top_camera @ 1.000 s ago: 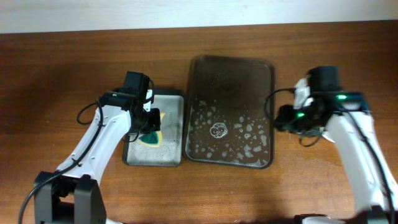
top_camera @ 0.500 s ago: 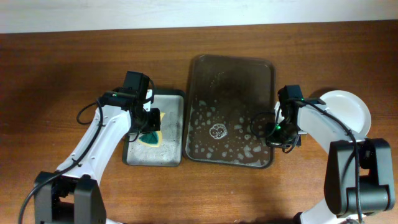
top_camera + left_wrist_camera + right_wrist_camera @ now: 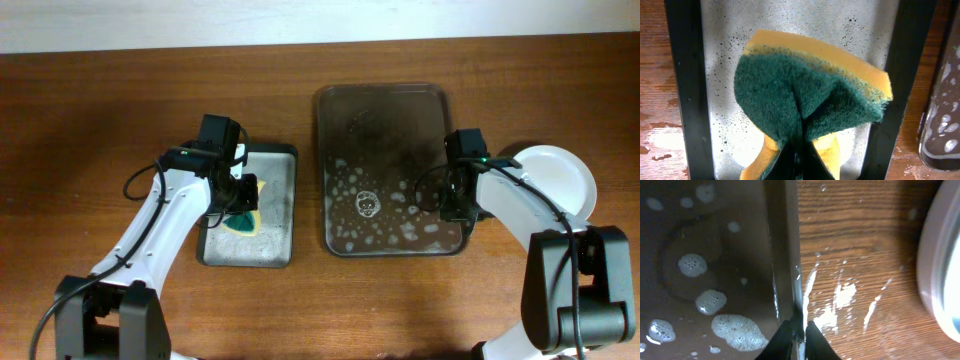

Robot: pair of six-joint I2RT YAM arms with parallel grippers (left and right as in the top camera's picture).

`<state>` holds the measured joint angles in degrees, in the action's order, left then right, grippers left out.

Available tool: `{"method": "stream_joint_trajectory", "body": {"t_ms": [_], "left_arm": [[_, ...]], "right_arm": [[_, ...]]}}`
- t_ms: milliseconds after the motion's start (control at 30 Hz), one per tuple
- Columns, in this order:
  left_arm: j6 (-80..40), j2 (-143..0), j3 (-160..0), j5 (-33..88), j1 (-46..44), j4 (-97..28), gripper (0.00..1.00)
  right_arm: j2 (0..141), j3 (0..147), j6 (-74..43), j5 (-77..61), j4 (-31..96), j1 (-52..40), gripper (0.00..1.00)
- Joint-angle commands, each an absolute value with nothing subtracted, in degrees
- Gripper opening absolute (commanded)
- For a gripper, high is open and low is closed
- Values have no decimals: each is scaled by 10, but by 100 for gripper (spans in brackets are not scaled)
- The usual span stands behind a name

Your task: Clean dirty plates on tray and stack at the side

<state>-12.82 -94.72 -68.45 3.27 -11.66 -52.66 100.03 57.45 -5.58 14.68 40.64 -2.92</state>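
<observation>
Brown wood forms the bench (image 3: 100, 110), and the dark brown tray (image 3: 392, 125) is set on it slightly right of the middle, nearer the far edge than the near one. Its wet floor is dotted with white foam (image 3: 368, 205). The tray's right rim is pinched between the fingers of the right gripper (image 3: 800, 327), close to the tray's near-right corner. Streaks of water (image 3: 840, 295) are seen on the wood just beside that rim. A white plate (image 3: 562, 175) is placed toward the right edge of the bench, apart from the tray and partly covered by the right arm; whether others lie under it cannot be told. A smaller grey-black tray (image 3: 275, 165) is set just left of the brown one. Over it a folded green-and-yellow sponge (image 3: 805, 95) is squeezed in the left gripper (image 3: 799, 157).
</observation>
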Motion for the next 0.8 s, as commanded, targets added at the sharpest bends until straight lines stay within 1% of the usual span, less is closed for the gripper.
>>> {"method": "stream_joint_trajectory", "body": {"t_ms": [0,33,67,133,167,200,233,267,300,433,467,533,567,600,633,667,700,767], "left_arm": [[-123,-938,-683,41,-116,-523,9],[-123,-938,-683,41,-116,-518,12],[-123,-938,-683,40,-116,-505,18],[-123,-940,-683,26,-116,-479,23],[-123,-941,-683,17,-116,-473,29],[-123,-947,-683,18,-116,-472,38],[-123,-949,-683,24,-116,-474,42],[-117,-947,-684,29,-116,-476,44],[-96,-943,-690,37,-116,-478,46],[-70,-887,-828,46,-113,-573,67],[-63,-863,-877,46,-113,-606,73],[-46,-824,-910,46,-113,-642,75],[-42,-798,-913,46,-113,-665,77],[-42,-773,-912,45,-113,-697,79],[-42,-750,-912,45,-113,-738,80],[-42,-737,-912,45,-113,-766,87],[-42,-726,-912,45,-113,-794,100],[-42,-717,-912,45,-113,-822,100]], "right_arm": [[968,581,-58,199,418,-19,32],[946,587,-58,180,425,-19,34],[916,594,-58,158,434,-19,37],[838,607,-57,98,455,-19,45],[794,610,-58,66,466,-19,51],[741,610,-58,23,480,-19,55],[706,610,-58,-8,494,-19,59],[688,610,-58,-23,503,-19,61],[663,610,-58,-49,514,-19,61],[604,610,-57,-152,543,-19,61],[590,610,-37,-183,542,-19,61],[561,614,-32,-200,542,-19,64],[543,618,-32,-209,542,-19,68],[524,620,-32,-221,540,-19,80],[499,620,-32,-230,539,-19,99],[480,620,-32,-232,538,-19,99],[466,620,-32,-234,538,-19,99],[446,620,-32,-234,538,-19,99]]}}
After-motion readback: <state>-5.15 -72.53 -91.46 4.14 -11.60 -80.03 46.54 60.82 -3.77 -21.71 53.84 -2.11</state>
